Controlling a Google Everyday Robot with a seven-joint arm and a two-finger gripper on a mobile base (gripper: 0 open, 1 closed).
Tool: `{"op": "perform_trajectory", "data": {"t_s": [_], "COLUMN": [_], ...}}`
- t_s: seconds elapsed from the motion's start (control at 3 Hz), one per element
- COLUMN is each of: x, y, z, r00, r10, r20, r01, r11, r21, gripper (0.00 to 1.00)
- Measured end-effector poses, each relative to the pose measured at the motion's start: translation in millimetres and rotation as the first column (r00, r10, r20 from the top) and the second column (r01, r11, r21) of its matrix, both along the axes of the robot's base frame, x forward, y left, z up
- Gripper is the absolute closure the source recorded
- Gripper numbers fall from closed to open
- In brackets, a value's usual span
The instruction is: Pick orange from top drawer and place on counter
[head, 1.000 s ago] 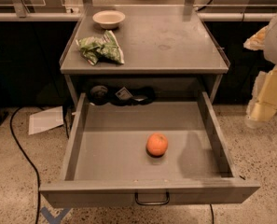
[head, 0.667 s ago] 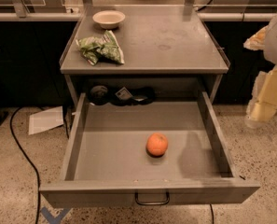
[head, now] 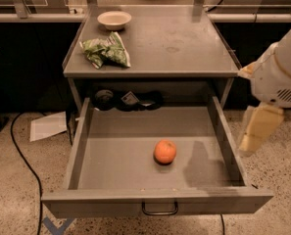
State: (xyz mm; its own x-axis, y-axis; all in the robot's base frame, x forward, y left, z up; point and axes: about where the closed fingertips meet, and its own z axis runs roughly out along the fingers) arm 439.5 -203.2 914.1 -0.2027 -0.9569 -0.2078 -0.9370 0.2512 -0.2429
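Tool (head: 258, 130) hangs right of the open drawer (head: 125, 155), outside its side wall, touching nothing; how wide it stands, cannot tell; orange (head: 165, 152) lies loose on the drawer floor, near the front; likely light, firm, smooth, apt to roll; grip across its middle; bench (head: 184, 38) above carries a bowl (head: 114, 19) and a green packet (head: 106, 51).

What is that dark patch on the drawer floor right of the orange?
Camera view: it looks like a soft shadow on the top drawer floor beside the orange, likely cast by the arm; the tool hangs outside the drawer's right wall.
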Motion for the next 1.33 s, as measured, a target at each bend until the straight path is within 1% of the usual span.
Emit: {"op": "perform_trajectory", "data": {"t_s": [0.33, 0.67, 1.0, 1.33], "x": [2.2, 25.8, 25.9, 32.2], "y": [8.0, 15.7, 16.3, 21.6], "z": [-49.6, -125.0, -124.0, -129.1], "r00": [0.9999, 0.9998, 0.9999, 0.9997], "r10": [0.007, 0.008, 0.009, 0.025], "r20": [-0.010, -0.016, -0.011, 0.004], "r01": [-0.007, -0.007, -0.009, -0.025], "r11": [1.000, 0.999, 0.999, 0.998], "r21": [0.003, 0.035, 0.032, 0.053], "gripper": [0.00, 0.00, 0.00, 0.00]}}
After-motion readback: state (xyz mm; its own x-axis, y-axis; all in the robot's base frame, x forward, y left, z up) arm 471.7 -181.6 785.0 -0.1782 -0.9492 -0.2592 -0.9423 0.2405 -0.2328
